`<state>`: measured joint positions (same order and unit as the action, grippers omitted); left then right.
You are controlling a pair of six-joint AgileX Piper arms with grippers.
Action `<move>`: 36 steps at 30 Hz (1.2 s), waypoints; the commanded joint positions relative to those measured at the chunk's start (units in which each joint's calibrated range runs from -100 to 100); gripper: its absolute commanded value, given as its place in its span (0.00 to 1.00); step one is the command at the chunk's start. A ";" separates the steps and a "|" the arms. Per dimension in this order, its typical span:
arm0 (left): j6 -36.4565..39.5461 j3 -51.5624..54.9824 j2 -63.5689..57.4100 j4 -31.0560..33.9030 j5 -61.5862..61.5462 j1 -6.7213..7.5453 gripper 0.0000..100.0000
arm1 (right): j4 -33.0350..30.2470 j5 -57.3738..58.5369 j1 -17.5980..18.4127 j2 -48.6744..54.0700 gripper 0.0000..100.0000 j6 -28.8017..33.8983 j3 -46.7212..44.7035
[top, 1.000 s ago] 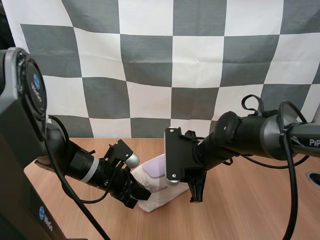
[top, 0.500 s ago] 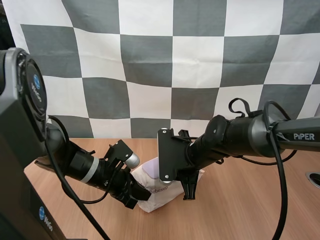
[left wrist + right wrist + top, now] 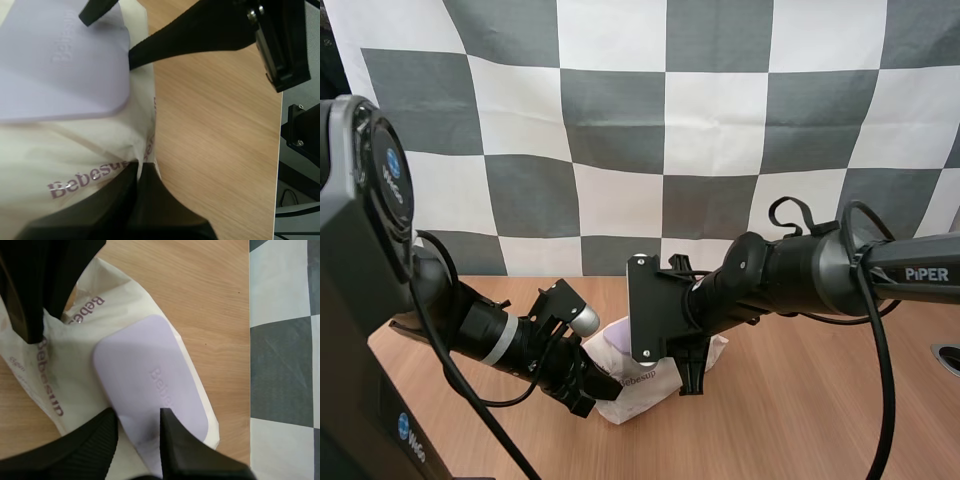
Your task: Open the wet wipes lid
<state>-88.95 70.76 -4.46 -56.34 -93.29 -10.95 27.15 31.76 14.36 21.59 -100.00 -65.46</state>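
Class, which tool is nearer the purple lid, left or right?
Right. The right tool is open at the end of the lid. The left tool pinches the edge of the pack, clear of the lid.

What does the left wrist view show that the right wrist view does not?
Left wrist view: a close look at the left end effector pinching a crease of the wet wipes pack beside its print. Right wrist view: the whole outline of the lid, with the right end effector open astride its near end. Both: the lilac lid lying flat on the pack, and the wooden table.
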 commanded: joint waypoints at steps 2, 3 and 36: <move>-0.02 0.03 0.02 0.07 0.26 0.01 0.00 | -0.06 -0.27 -0.05 -0.03 0.48 0.00 -0.04; -0.02 0.03 0.02 0.07 0.44 0.01 0.00 | -0.06 -0.27 -0.05 -0.03 0.48 0.00 -0.04; -0.45 0.03 0.02 0.07 5.63 0.01 0.00 | 2.15 -7.95 -0.12 -0.03 0.00 0.00 2.25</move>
<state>-89.39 70.76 -4.46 -56.70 -88.26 -10.95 29.34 24.79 14.28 21.55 -100.00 -63.41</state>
